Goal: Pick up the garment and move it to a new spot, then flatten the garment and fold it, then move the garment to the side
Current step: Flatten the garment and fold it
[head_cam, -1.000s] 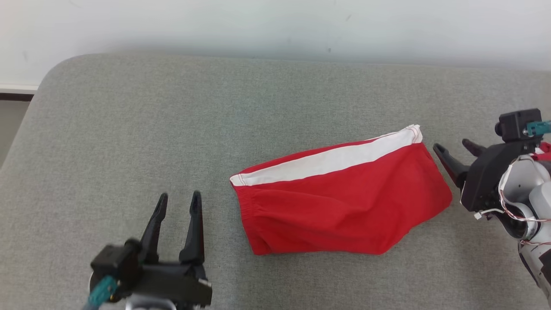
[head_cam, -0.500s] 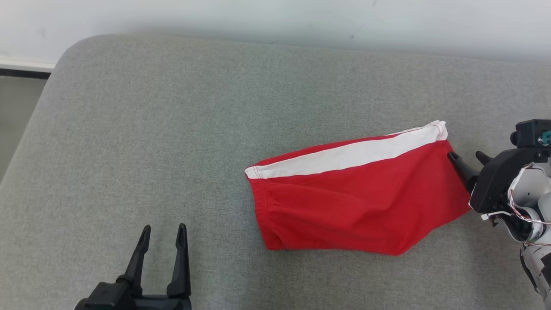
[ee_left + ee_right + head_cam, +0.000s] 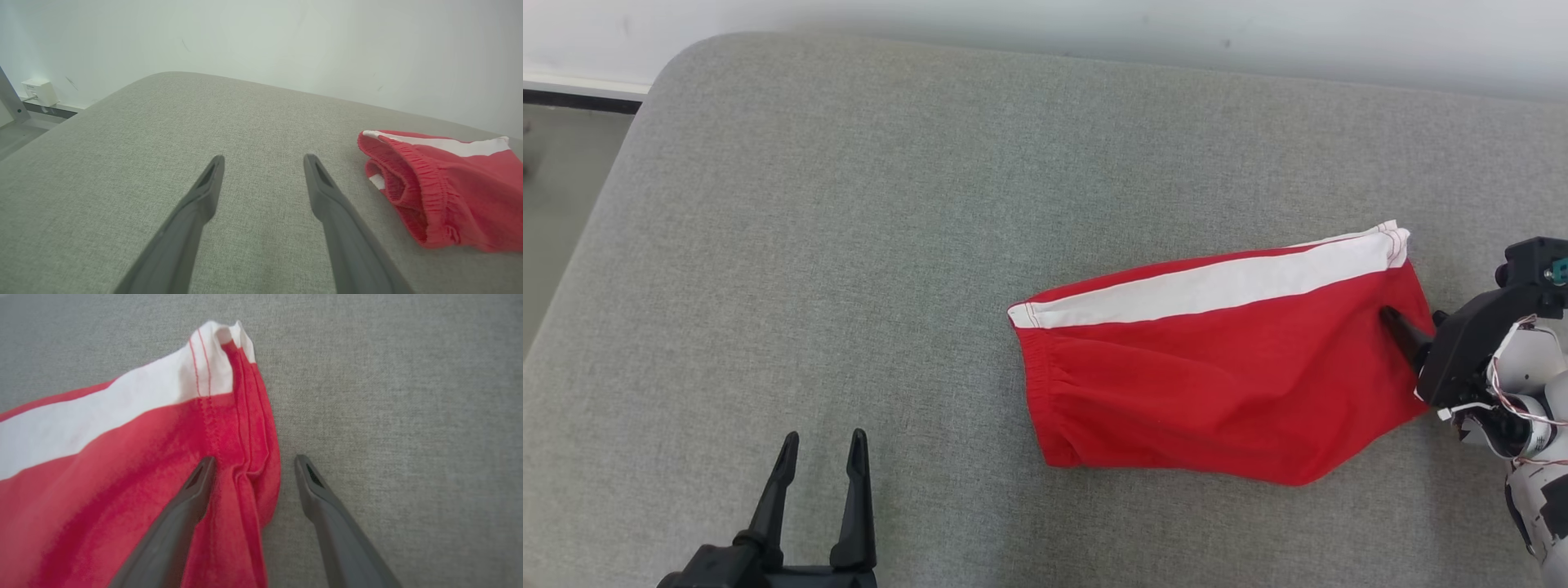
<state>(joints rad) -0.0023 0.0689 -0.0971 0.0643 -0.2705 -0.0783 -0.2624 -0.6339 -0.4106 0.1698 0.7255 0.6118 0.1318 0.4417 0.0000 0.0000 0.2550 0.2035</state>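
Shorts (image 3: 1217,384), red: 3 o'clock on cushion (image 3: 849,204). Right jaws spread astride its 3 o'clock hem (image 3: 245,424); left jaws spread, idle, 7 o'clock. Best pinch all layers before lifting.

The garment (image 3: 1217,384) lies on the cushion (image 3: 849,245), right of centre, its waistband end pointing left. The right gripper (image 3: 1413,320) straddles the garment's right edge, with one finger over the cloth and the other over bare cushion just beside it. The left gripper (image 3: 823,441) hangs at the near left, well apart from the garment. A wall (image 3: 1094,20) stands behind the cushion's far edge.
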